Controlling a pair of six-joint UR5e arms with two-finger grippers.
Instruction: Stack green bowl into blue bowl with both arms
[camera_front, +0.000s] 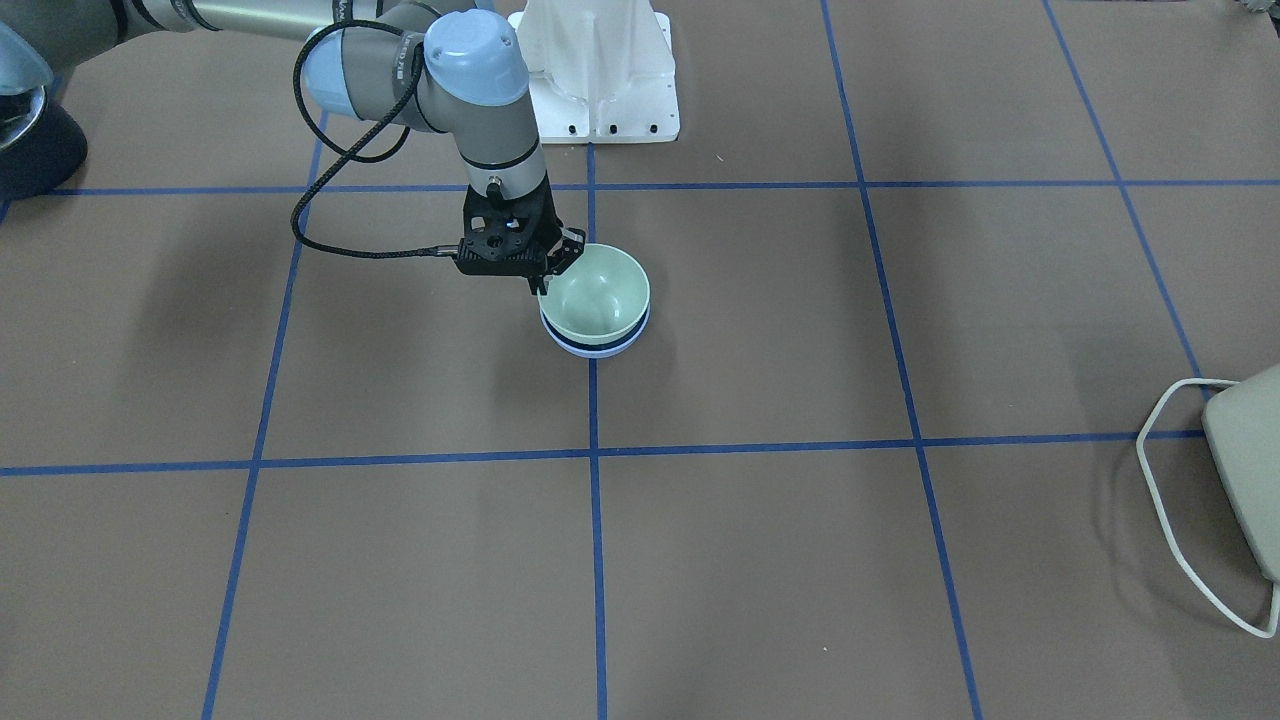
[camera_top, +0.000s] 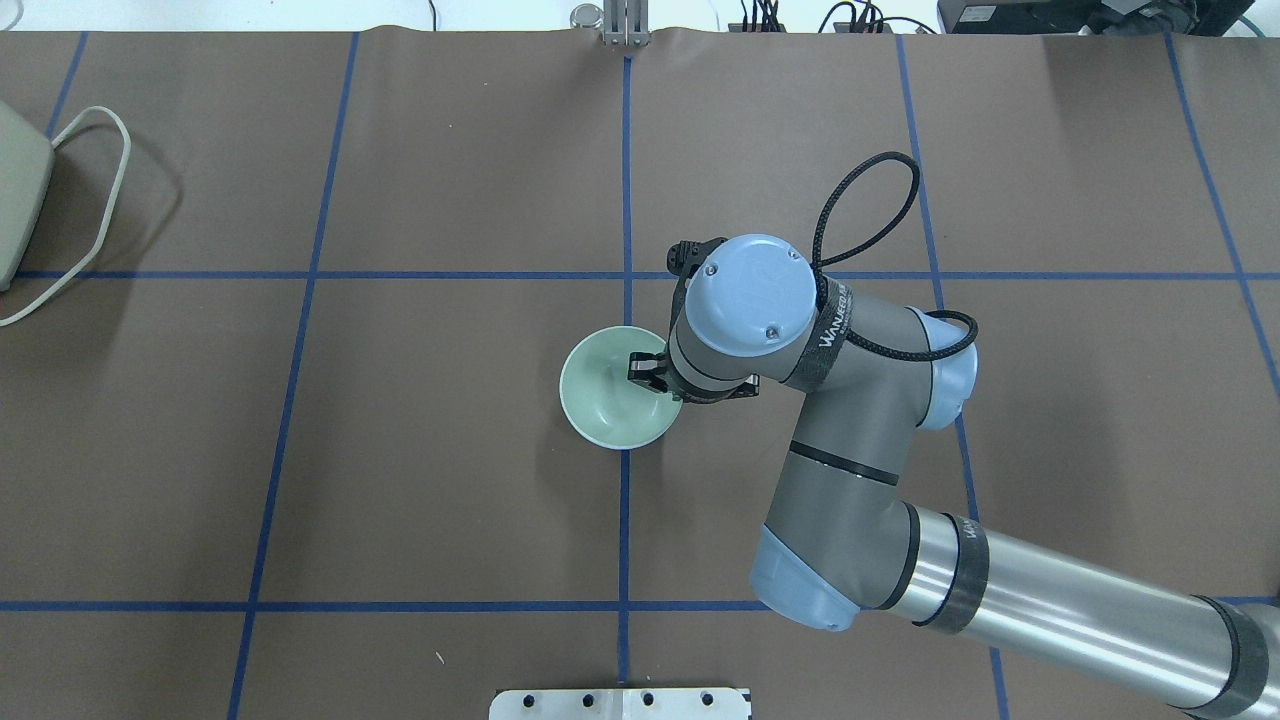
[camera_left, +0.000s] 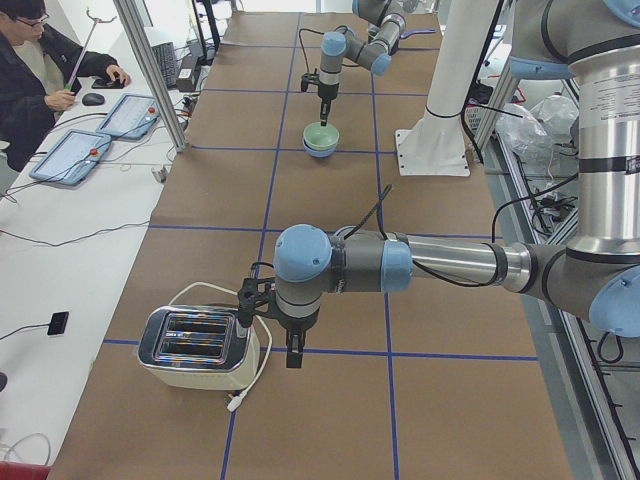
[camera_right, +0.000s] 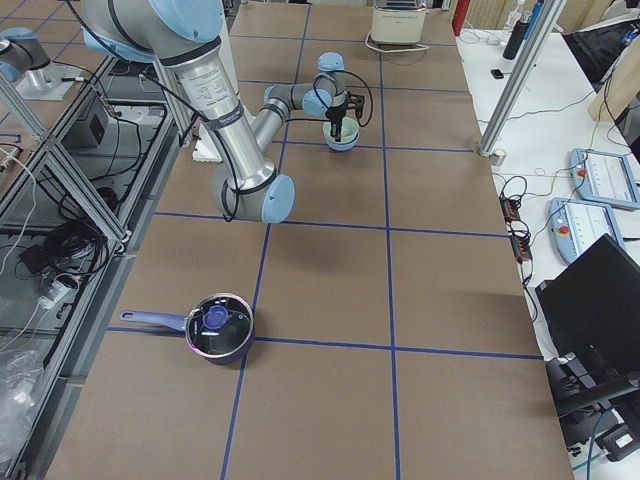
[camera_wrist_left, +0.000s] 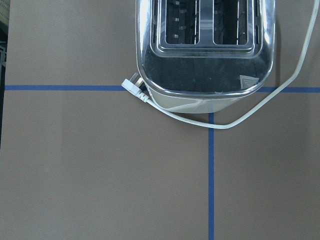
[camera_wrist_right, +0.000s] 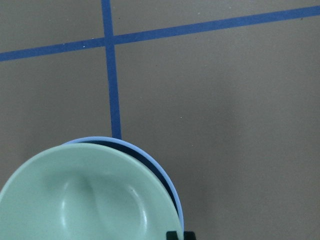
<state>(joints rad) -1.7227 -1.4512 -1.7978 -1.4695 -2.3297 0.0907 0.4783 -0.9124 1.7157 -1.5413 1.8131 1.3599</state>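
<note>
Starting from the left of the overhead view, the toaster (camera_top: 15, 190) is standing at the far left edge of the table (camera_top: 420, 480). The left claw (camera_left: 294, 358) is hanging just beside the toaster and pointing down, well apart from both bowls. It is showing only in the side view, so I cannot tell if it is spread or pressed together. In the middle of the table, on a blue tape line, the green bowl (camera_top: 610, 400) is sitting inside the blue bowl (camera_front: 596, 350), whose rim is peeking out below it. The right claw (camera_front: 552, 278) is standing over the right side of the green bowl, with 1 finger inside and 1 outside, pinching its rim. The right arm (camera_top: 850, 470) is stretching in from the lower right. Far to the right, a lidded pot (camera_right: 220, 328) is resting on the table.
</note>
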